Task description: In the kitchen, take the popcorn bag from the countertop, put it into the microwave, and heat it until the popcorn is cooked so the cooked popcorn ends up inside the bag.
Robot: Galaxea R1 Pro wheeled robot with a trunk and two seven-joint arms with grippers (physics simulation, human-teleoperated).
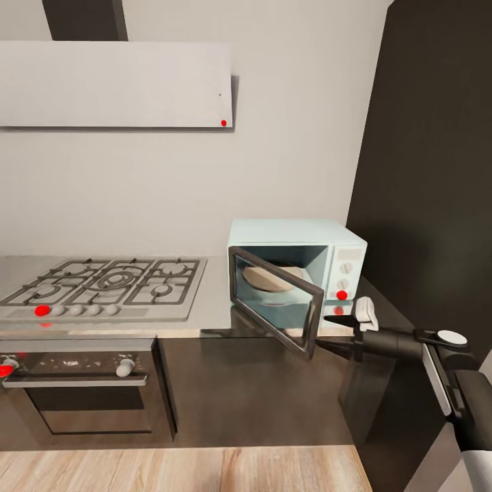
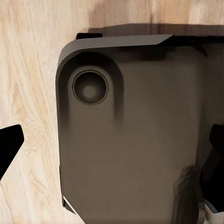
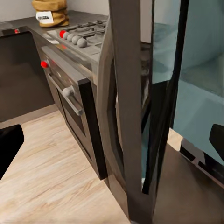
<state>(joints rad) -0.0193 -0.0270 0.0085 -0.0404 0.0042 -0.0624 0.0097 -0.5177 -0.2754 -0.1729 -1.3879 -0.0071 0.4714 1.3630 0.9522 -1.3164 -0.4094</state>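
So far only the microwave [image 1: 295,273] door [image 1: 273,301] is open, swung out toward me from its left edge; the turntable inside carries nothing. My right gripper [image 1: 342,331] hovers just by the door's free edge, jaws released and empty. The popcorn bag [image 3: 50,12] sits upright on the table beyond the stove [image 3: 84,35], far from the microwave, label facing out. Fetching, loading, closing and heating all remain. My left jaws: I cannot tell.

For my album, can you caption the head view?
Right gripper at the microwave door, which stands open beside the hob.
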